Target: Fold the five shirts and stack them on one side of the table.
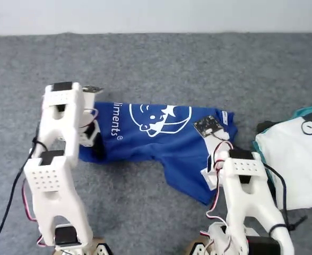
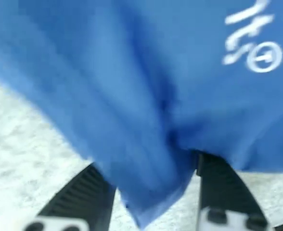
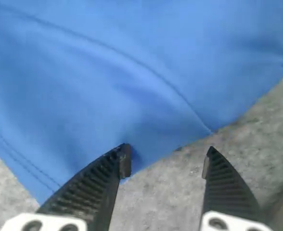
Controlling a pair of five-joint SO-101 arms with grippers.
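Note:
A blue shirt with white print lies spread across the middle of the grey table. My left gripper is at the shirt's left edge. It is open, and a bunched fold of blue shirt fills the gap between its black fingers. My right gripper is open at the shirt's right edge. One of its fingertips touches the blue shirt's hem, and the other hangs over bare table.
A white shirt with dark print lies at the right edge of the table on top of teal cloth. The left arm's white body stands beside the blue shirt. Grey table stretches behind the shirt.

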